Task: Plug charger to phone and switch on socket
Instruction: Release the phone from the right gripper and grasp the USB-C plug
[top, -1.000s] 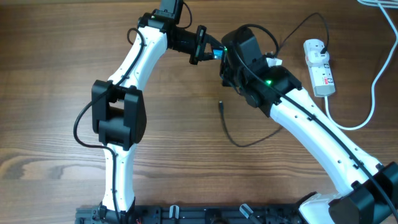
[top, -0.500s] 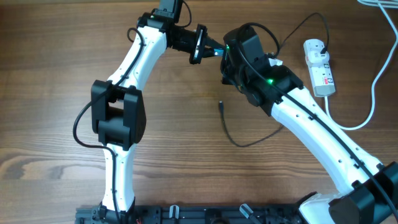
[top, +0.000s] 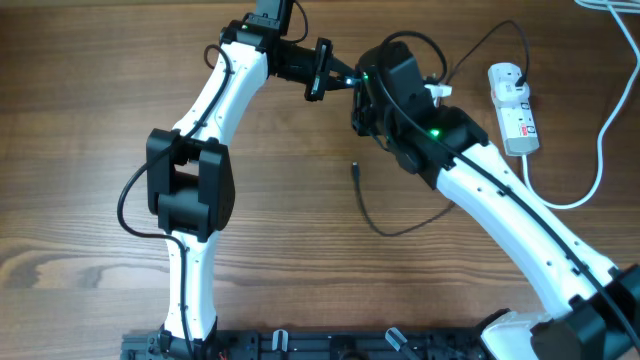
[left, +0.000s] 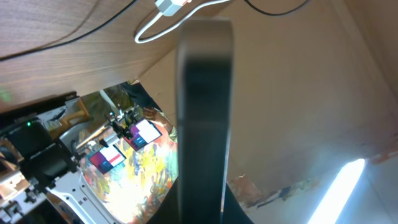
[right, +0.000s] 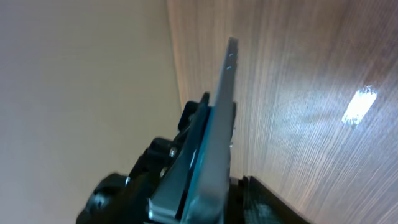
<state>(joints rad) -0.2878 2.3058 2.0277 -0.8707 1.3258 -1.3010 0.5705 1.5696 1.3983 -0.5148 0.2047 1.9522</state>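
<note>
Seen from above, the two arms meet in the upper middle of the frame, over a wooden table (top: 90, 150). The left gripper (top: 334, 76) reaches in from the left and is clamped on the phone (top: 347, 82). The phone is held on edge in the air, with only a teal sliver showing. The right gripper (top: 362, 100) sits just beside it. Its wrist view shows the phone edge-on with a thin gap along one side, but I cannot tell whether those jaws have let go.

Since a second ago the wrists have barely shifted and the teal sliver has shrunk, which reads as a handover to the left arm. The charger (top: 385, 228) lies in the same spot at centre, its tip free. The socket (top: 513, 108) sits at upper right, well apart from both grippers.
</note>
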